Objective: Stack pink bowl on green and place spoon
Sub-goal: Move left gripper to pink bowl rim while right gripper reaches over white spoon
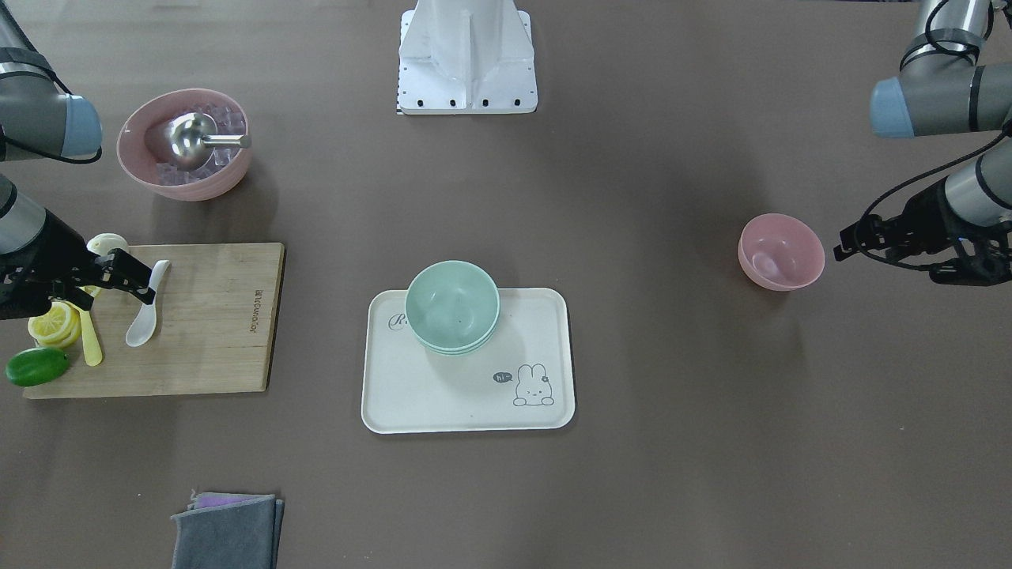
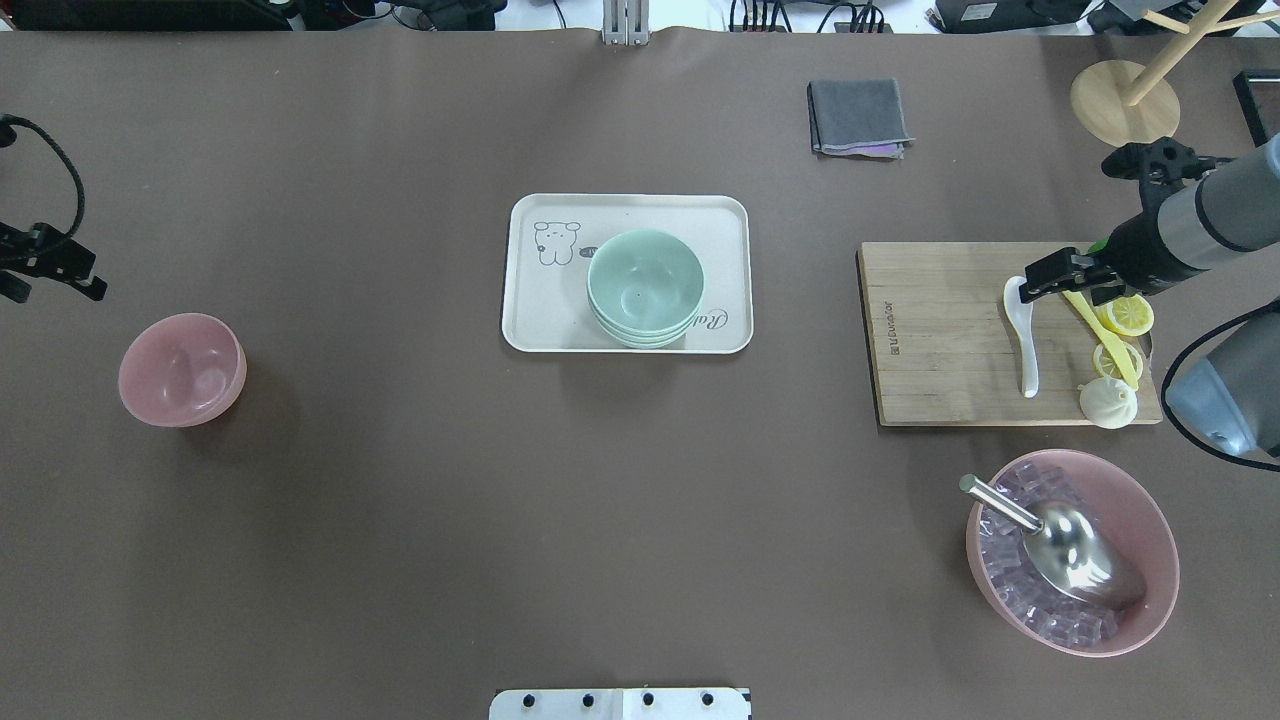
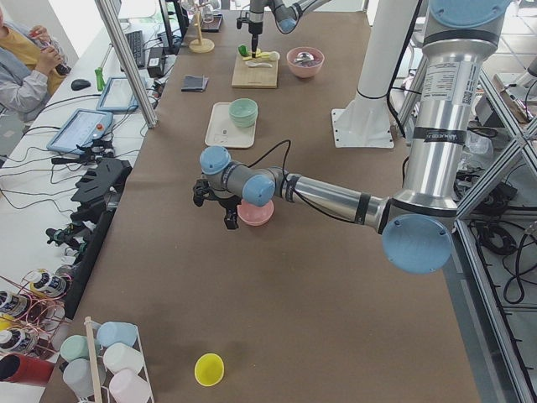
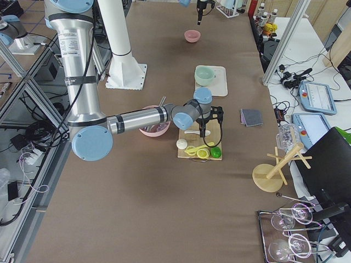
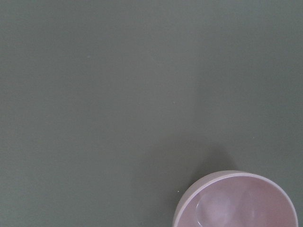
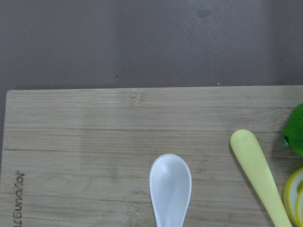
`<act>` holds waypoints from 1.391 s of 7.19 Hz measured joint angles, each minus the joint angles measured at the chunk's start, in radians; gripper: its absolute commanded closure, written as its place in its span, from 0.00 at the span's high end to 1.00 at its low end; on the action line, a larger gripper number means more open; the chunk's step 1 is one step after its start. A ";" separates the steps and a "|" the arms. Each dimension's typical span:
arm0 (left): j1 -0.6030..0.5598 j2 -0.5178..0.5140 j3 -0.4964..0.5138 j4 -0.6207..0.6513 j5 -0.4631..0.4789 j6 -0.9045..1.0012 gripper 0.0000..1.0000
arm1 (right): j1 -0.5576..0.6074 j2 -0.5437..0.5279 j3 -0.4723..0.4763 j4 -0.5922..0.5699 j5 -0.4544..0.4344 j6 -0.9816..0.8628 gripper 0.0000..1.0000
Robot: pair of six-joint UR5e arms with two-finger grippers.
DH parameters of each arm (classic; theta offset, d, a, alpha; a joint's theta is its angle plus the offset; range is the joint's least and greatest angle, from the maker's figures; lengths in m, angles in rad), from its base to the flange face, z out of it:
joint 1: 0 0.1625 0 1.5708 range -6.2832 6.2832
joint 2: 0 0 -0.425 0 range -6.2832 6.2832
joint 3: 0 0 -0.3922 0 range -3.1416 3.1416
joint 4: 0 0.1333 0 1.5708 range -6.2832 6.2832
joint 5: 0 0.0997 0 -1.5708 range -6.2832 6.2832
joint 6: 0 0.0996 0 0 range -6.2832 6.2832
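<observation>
Small pink bowl (image 1: 781, 251) looks light, rigid, slick plastic; best pinched at the rim wall. Left tool (image 1: 844, 243) beside it and right tool (image 1: 142, 280) by the spoon (image 1: 145, 320) are both spread, empty.

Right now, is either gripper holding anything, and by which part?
Nothing is held. The left gripper is open beside the pink bowl, not touching it; the right gripper is open above the white spoon, which lies on the cutting board.

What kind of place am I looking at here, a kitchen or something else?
Most likely a robotics lab, not a kitchen: grey robot arms with blue joints at a brown-covered table, with operators' tablets alongside. The wooden cutting board looks like a prop.
</observation>
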 measured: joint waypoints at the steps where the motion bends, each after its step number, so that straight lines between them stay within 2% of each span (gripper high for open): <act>1: 0.028 -0.001 0.044 -0.060 0.000 -0.004 0.83 | -0.005 0.001 0.008 0.000 -0.003 0.007 1.00; 3: 0.061 -0.004 0.129 -0.182 0.000 -0.008 0.63 | -0.007 0.001 0.015 0.000 -0.005 0.011 1.00; 5: 0.075 -0.006 0.147 -0.218 -0.002 -0.012 0.00 | -0.008 0.001 0.025 0.000 -0.004 0.013 1.00; 8: 0.093 0.010 0.118 -0.223 -0.012 -0.010 0.00 | -0.008 0.001 0.028 -0.001 -0.005 0.031 1.00; 10: 0.106 -0.024 0.100 -0.198 -0.012 -0.022 0.00 | -0.008 0.001 0.028 -0.001 -0.006 0.036 1.00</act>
